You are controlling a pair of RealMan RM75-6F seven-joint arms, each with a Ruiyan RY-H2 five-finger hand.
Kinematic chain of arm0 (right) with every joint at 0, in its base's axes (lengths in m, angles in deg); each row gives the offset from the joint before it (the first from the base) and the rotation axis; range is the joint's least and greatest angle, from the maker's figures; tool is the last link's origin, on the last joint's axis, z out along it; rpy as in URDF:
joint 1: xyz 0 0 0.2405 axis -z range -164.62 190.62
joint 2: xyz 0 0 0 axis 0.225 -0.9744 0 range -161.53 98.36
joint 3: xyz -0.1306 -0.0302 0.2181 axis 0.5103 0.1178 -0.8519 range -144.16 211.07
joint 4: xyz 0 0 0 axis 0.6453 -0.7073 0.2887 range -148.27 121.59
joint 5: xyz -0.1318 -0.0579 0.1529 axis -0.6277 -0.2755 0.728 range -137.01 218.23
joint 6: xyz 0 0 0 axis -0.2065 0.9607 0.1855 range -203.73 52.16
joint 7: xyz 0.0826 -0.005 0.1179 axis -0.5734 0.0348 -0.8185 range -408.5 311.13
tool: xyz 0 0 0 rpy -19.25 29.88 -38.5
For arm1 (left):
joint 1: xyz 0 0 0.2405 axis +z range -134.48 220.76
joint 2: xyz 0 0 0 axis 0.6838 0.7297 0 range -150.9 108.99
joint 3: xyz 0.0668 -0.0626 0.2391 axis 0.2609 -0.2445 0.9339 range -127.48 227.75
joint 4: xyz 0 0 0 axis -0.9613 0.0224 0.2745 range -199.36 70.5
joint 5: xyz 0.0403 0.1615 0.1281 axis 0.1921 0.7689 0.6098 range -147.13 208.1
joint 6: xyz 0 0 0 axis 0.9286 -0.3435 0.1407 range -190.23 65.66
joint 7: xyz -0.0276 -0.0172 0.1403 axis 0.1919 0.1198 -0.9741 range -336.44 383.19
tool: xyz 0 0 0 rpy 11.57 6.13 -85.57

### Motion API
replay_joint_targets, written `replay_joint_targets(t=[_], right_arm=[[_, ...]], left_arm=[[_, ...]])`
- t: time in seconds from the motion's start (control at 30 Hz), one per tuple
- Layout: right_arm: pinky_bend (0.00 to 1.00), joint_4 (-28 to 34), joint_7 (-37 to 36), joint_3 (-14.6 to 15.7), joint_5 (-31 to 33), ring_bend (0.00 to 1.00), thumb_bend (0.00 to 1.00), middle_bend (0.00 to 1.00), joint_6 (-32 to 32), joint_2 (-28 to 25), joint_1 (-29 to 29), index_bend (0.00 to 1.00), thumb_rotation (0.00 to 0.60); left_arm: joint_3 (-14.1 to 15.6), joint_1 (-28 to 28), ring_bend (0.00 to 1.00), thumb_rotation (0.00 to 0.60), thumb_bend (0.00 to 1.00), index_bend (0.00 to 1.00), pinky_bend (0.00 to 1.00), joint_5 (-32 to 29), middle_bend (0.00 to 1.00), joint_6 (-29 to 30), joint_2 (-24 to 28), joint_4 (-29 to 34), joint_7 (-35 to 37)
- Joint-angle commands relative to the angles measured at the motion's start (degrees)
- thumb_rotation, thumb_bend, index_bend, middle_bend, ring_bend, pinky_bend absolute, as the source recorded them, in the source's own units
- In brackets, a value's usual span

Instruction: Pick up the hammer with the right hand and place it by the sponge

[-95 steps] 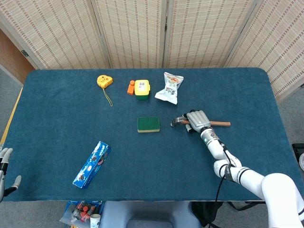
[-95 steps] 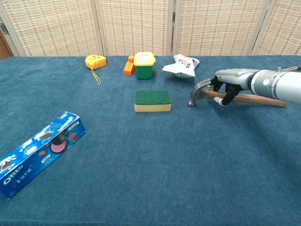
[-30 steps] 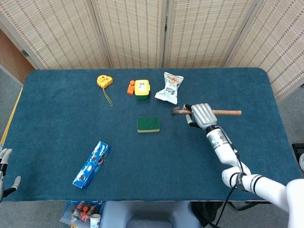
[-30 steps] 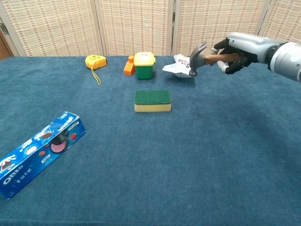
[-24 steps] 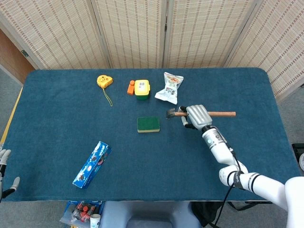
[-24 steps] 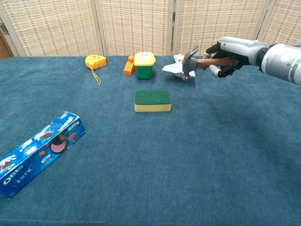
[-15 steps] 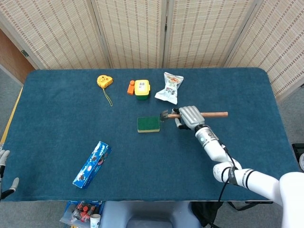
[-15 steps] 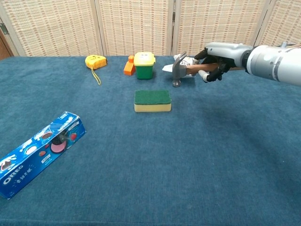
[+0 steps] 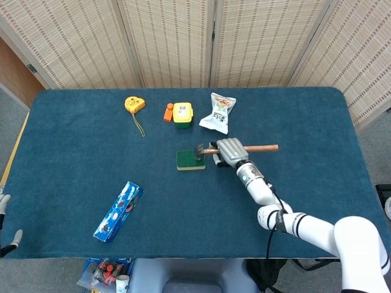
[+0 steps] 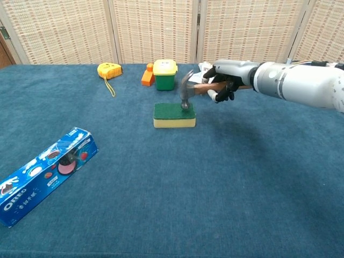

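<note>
My right hand grips the hammer near its head, with the wooden handle sticking out to the right. In the chest view the right hand holds the hammer off the table, and its metal head hangs just above the right end of the green and yellow sponge. In the head view the hammer's head overlaps the right edge of the sponge. Only the fingertips of my left hand show, at the far left edge, spread apart and holding nothing.
A blue Oreo box lies at the front left. At the back are a yellow tape measure, an orange item, a yellow-green container and a white snack bag, all on the blue table.
The right hand lifted the hammer off the table, then carried it left; its head went from right of the sponge to over the sponge's right end. The left hand slid further out of view.
</note>
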Motion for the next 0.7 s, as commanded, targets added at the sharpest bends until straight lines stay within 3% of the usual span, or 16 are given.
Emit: replay_joint_targets(t=[0.03, 0.2, 0.5, 0.7], right_arm=[[0.54, -2.13, 0.60, 0.45, 0.74, 0.59, 0.58, 0.77, -0.93, 1.65, -0.94, 0.64, 0.600], [0.54, -3.15, 0.33, 0.50, 0.98, 0.59, 0.58, 0.77, -1.32, 2.28, -1.28, 0.64, 0.600], [0.54, 1.50, -2.31, -0.88, -0.44, 0.59, 0.58, 0.77, 1.61, -1.79, 0.49, 0.64, 0.600], [0.54, 0.98, -3.02, -0.86, 0.34, 0.59, 0.58, 0.76, 2.60, -3.10, 1.76, 0.64, 0.600]], left_arm=[[-0.01, 0.06, 0.05, 0.600, 0.32, 0.00, 0.00, -0.12, 0.00, -0.04, 0.01, -0.07, 0.03], [-0.04, 0.24, 0.05, 0.600, 0.32, 0.00, 0.00, -0.23, 0.00, 0.05, -0.05, -0.23, 0.24], [0.01, 0.09, 0.05, 0.600, 0.32, 0.00, 0.00, 0.34, 0.00, 0.08, -0.14, 0.04, -0.21], [0.10, 0.09, 0.05, 0.600, 0.32, 0.00, 0.00, 0.58, 0.00, 0.13, -0.01, 0.52, -0.62]])
